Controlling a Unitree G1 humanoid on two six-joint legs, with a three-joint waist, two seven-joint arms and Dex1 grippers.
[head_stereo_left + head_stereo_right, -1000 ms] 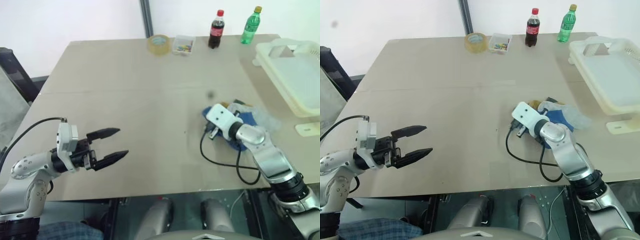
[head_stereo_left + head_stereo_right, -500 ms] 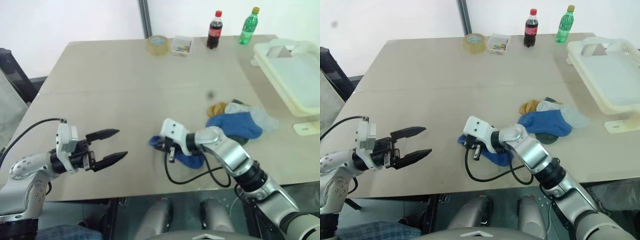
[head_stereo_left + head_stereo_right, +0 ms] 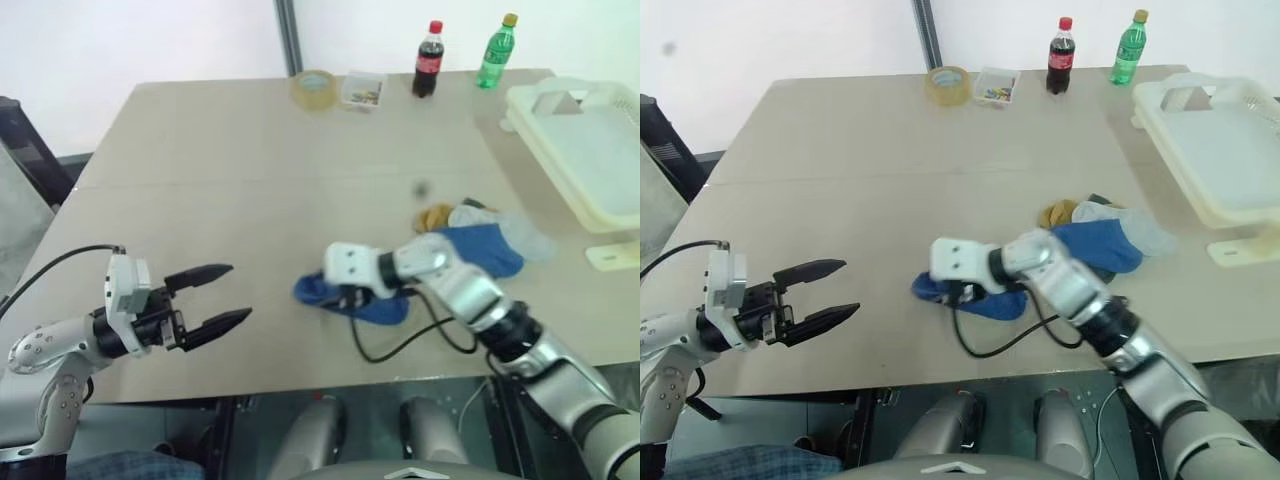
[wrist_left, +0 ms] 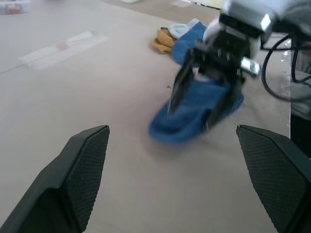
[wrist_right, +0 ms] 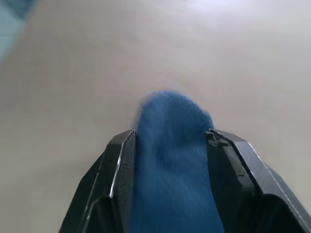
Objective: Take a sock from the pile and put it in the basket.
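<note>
Near the front middle of the table [image 3: 250,170], the sock [image 3: 345,297] lay flat on the surface, well apart from the pile [image 3: 480,235] and on the far side of it from the basket [image 3: 590,160]. So the pull-out looked done: one royal-blue sock was separated. The matching blue one, plus the pale grey-blue and mustard ones, sat in the heap.

Right gripper [image 4: 204,104] was over the sock, fingers part open and straddling it. In the right wrist view the blue fabric ran between the two fingers [image 5: 119,165] with slack at the sides. My read: not clamped, sock resting on the table, not lifted.

Left gripper [image 3: 220,296] hovered to the left, jaws wide, holding nothing, pointed toward the sock and apart from it.

Basket sat at the far right edge and looked empty from what showed.

Left to do, by my judgement: a firm grip by either gripper, a lift, a carry across past the pile, and a drop in the basket. Roughly the first third done.
</note>
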